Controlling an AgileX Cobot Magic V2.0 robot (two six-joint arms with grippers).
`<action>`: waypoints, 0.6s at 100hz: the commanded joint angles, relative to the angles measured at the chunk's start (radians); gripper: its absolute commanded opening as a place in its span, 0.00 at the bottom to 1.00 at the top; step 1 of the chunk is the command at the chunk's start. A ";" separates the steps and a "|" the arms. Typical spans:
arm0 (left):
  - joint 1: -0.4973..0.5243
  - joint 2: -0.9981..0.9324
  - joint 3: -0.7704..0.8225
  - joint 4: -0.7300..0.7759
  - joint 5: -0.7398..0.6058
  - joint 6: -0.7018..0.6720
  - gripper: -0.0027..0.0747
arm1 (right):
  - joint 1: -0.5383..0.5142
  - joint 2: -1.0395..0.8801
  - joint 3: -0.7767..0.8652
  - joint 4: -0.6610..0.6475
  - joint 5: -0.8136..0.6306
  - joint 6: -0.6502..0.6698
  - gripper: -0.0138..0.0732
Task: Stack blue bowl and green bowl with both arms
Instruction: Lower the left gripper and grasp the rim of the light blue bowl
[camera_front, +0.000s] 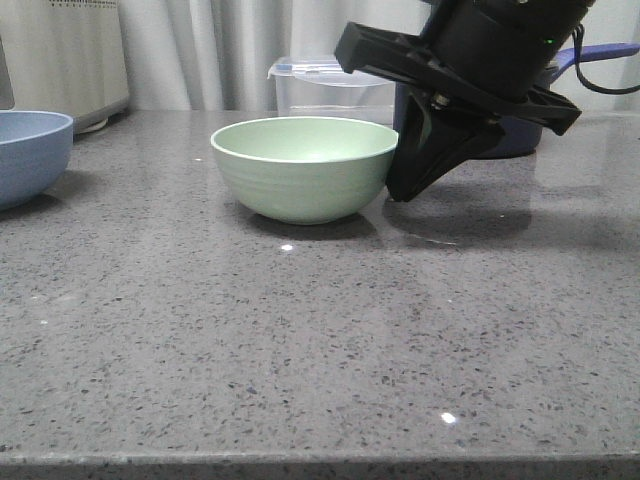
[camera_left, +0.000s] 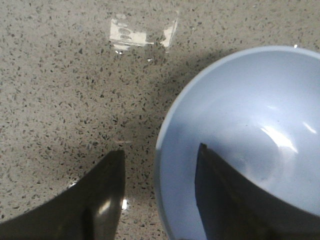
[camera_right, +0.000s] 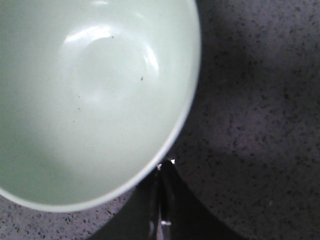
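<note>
pale blue bowl (camera_left: 250, 125), mint-green bowl (camera_front: 305, 168), black claw (camera_front: 405, 190), grey speckled countertop (camera_front: 320, 350)

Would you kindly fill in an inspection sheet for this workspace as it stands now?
Surface: grey speckled stone countertop, glare spots.
Job's things: pale mint-green ridged bowl centre, upright; pale matte blue bowl at left edge, apart, unstacked.
Clutter: clear plastic lidded container and dark navy saucepan behind.
Grippers: right end effector shut, fingertips beside green bowl's rim; left end effector open, straddling blue bowl's rim.
Cables: black cable by right arm.
Surroundings: pale curtain, white appliance.
</note>
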 joint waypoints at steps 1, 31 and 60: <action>0.003 -0.014 -0.033 -0.008 -0.026 -0.008 0.44 | -0.001 -0.037 -0.028 0.017 -0.038 -0.006 0.17; 0.003 0.005 -0.033 -0.008 -0.020 -0.008 0.41 | -0.001 -0.037 -0.028 0.017 -0.038 -0.006 0.17; 0.003 0.005 -0.034 -0.008 -0.020 -0.008 0.01 | -0.001 -0.037 -0.028 0.017 -0.038 -0.006 0.17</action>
